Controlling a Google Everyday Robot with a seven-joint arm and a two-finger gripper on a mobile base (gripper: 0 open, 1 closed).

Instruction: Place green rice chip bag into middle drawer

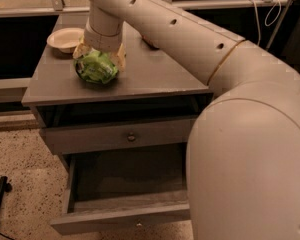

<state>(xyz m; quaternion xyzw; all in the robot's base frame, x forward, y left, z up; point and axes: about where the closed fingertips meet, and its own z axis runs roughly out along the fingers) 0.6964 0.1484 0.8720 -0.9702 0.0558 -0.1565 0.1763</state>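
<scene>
- Pincer (99,58) is hanging at a tilt from the wrist over the cabinet top (155,76), with its two cream fingers (80,49) standing on either flank of the green rice chip bag (96,69). Judging by the bunched look of the bag, it is closing around it rather than standing released.
- Left of the pincer and a little farther from the camera, a cream bowl (65,38) is sitting on the same top, near the bag but apart from it.
- Directly beneath the pincer, the bag is resting on the top, crumpled into a rounded lump. Its slightly longer span is running across, from one finger to the other.
- Below the pincer and nearer the camera, a drawer front with a round knob (115,136) is sitting shut, just under the edge of the top.
- Lower again, and somewhat right of the pincer, the middle drawer (120,219) is standing pulled out, showing a dark floor with nothing visible on it.
- Judgement: the coming move is turning on this offset. The bag is needing to lift clear, travel toward the camera past the edge of the top and the knobbed front, then descend between the side boards.
- Right of the pincer, the arm (240,134) is filling the view and hiding the drawer's right side.
</scene>
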